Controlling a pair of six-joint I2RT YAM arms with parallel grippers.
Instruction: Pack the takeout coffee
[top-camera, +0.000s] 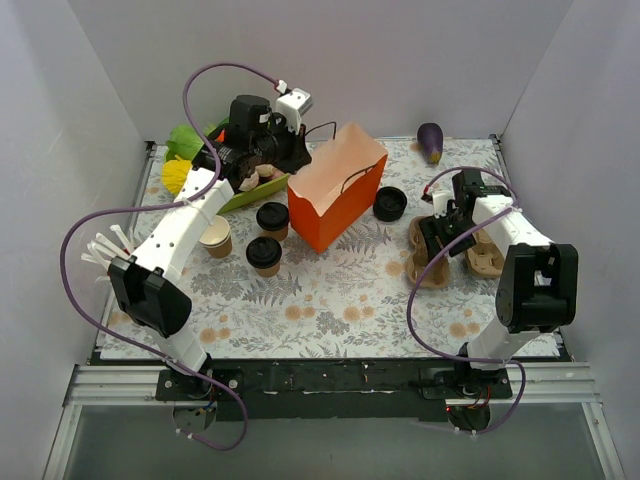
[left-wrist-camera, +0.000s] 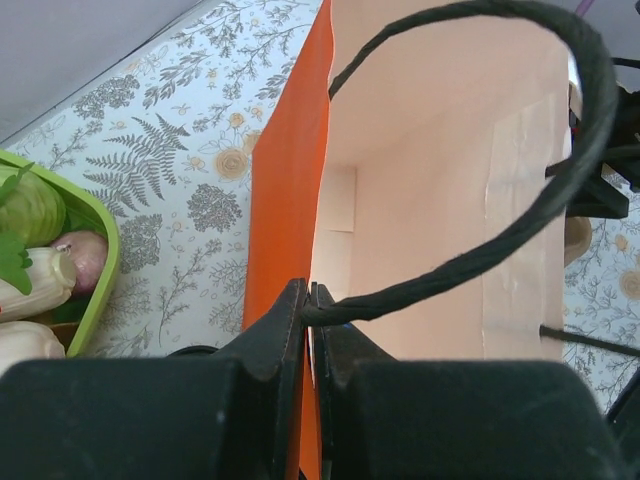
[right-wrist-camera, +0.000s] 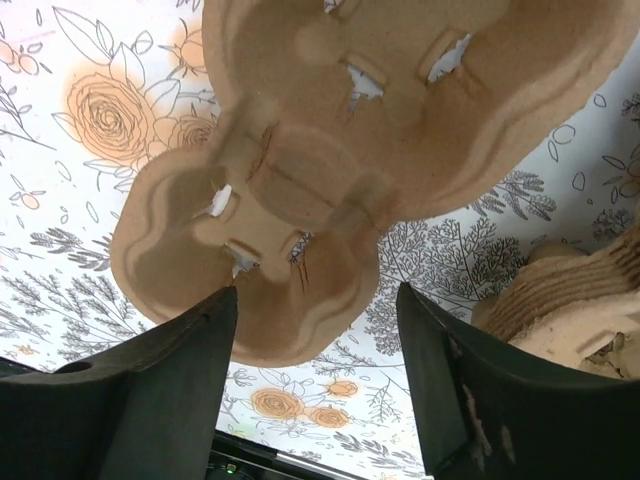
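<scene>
Two lidded takeout coffee cups (top-camera: 272, 218) (top-camera: 264, 253) stand left of the orange paper bag (top-camera: 335, 195), and an open cup (top-camera: 216, 236) without a lid stands beside them. A loose black lid (top-camera: 390, 203) lies to the right of the bag. My left gripper (top-camera: 292, 160) (left-wrist-camera: 310, 290) is shut on the bag's rim (left-wrist-camera: 285, 200) where the black cord handle (left-wrist-camera: 540, 200) is attached, and the bag's mouth gapes. My right gripper (top-camera: 437, 232) (right-wrist-camera: 316, 290) hangs open over a brown pulp cup carrier (right-wrist-camera: 330, 190), its fingers either side of the carrier's near end.
A second pulp carrier (top-camera: 487, 256) lies by the right arm. A green tray (left-wrist-camera: 95, 270) of vegetables sits behind the cups, with yellow and green items (top-camera: 178, 160) at the back left. An eggplant (top-camera: 431, 140) lies at the back right. White utensils (top-camera: 100, 250) lie at the left edge.
</scene>
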